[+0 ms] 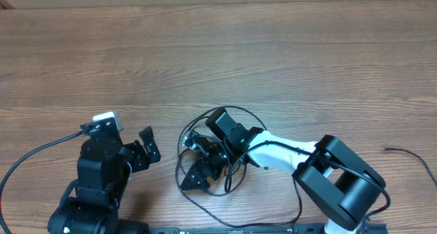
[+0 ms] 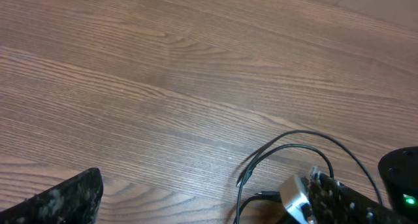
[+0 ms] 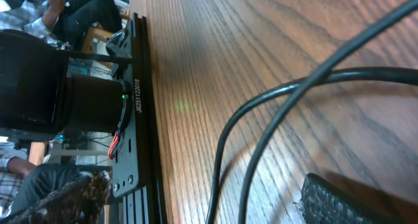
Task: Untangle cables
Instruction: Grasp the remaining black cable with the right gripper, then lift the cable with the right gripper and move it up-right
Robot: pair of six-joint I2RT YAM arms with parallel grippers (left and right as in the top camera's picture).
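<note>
A wooden table (image 1: 218, 50) fills the overhead view. Two robot arms reach onto it from its near edge.

The right arm (image 1: 341, 183) is black with a white forearm. It stretches to the left, toward the middle of the table. The left arm (image 1: 95, 169) is all black and sits folded at the lower left.

The right gripper (image 1: 200, 150) has its jaws spread wide and grips nothing. In the right wrist view, its textured fingers (image 3: 353, 201) show only at the two bottom corners. Cord runs across the bare wood between them.

The left gripper (image 1: 147, 152) points toward the table's far edge. Its jaws are also fully apart, with nothing between them. It is near the tangle but not touching it.

The cables (image 1: 194, 119) are thin black cords lying in loose, overlapping loops on the table. They are directly under and around the right gripper. One loop arcs past its upper finger, and another strand trails back toward the table's near edge.

In the left wrist view, two strands (image 2: 294, 132) curve side by side. They run toward a small silver piece (image 2: 297, 198), the right arm's wrist camera, though it is partly hidden.

Another thin dark cord (image 1: 403, 151) lies at the far right, well apart from the tangle.
</note>
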